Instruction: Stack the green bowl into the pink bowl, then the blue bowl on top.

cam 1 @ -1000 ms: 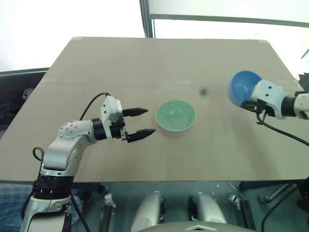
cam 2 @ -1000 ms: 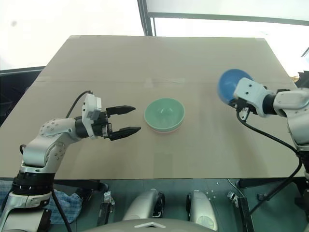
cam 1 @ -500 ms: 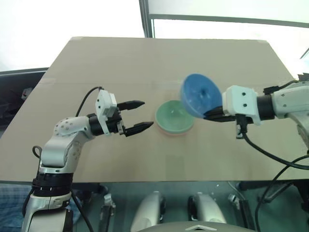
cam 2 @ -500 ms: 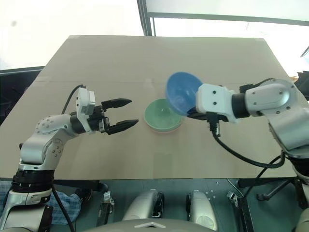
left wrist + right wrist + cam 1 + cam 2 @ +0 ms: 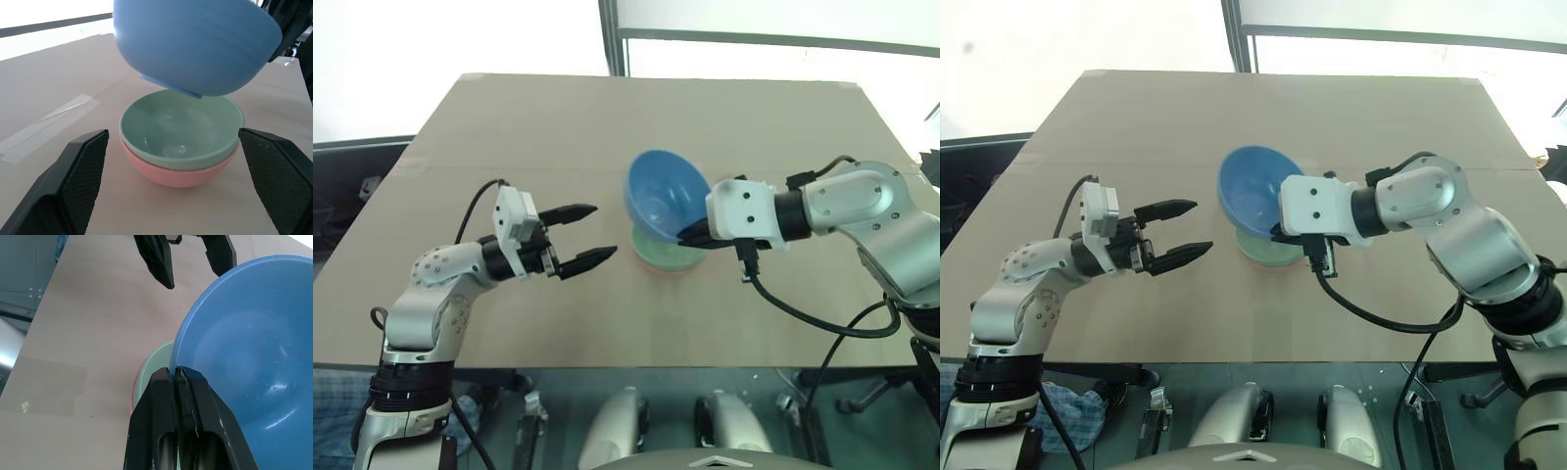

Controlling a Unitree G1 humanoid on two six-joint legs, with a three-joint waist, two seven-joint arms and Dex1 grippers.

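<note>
On the table (image 5: 509,117) I count three bowls, one of each colour. The green bowl (image 5: 183,129) sits nested in the pink bowl (image 5: 181,174) near the table's middle. My right gripper (image 5: 177,377) is pinched tight on the rim of the blue bowl (image 5: 664,201), holding it tilted in the air just above the nested pair. My left gripper (image 5: 589,235) hangs beside the stack with its fingers spread wide, gripping nothing and touching nothing.
</note>
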